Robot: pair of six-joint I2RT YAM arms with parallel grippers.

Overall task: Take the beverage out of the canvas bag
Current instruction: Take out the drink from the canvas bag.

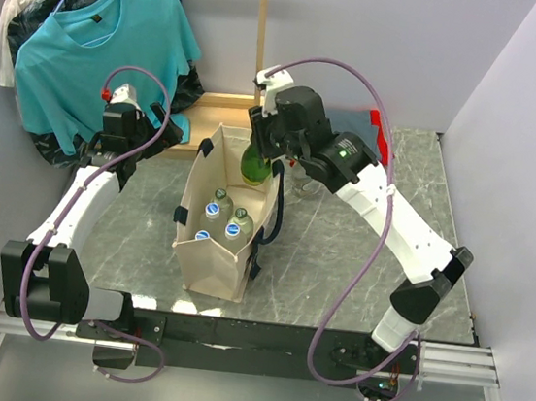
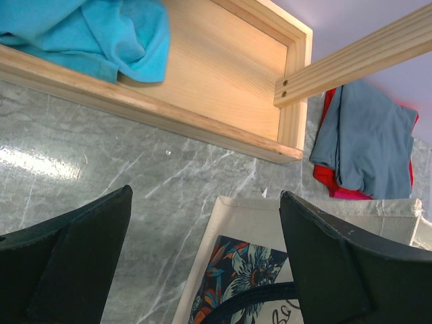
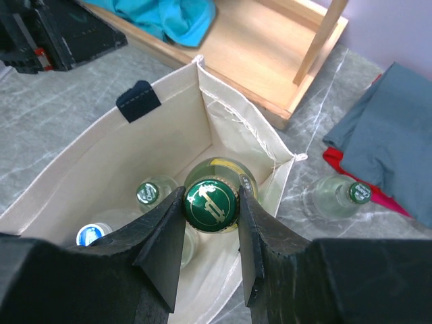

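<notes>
While the right claw [image 3: 211,197] clenches the top of a beverage bottle [image 3: 210,208], its two fingers flanking the green cap from 9 and 3 o'clock, the bottle hangs lifted in the far corner of the canvas bag [image 3: 169,128]. Seen from the right wrist, the bag's cloth walls run close at 12 and 3 o'clock, and the corner seam lies just beyond the bottle. Open room lies toward 8 o'clock, where a green-capped bottle [image 3: 146,193] and a blue-capped bottle [image 3: 88,235] stand inside the bag. Outside it, at 3 o'clock, a clear bottle [image 3: 337,199] stands on the marble table [image 3: 61,101], with a grey cloth [image 3: 385,121] past it and a wooden frame [image 3: 270,61] at 12. The left claw [image 2: 206,194] hangs released, fingers wide apart, over the table beside the bag's rim.
</notes>
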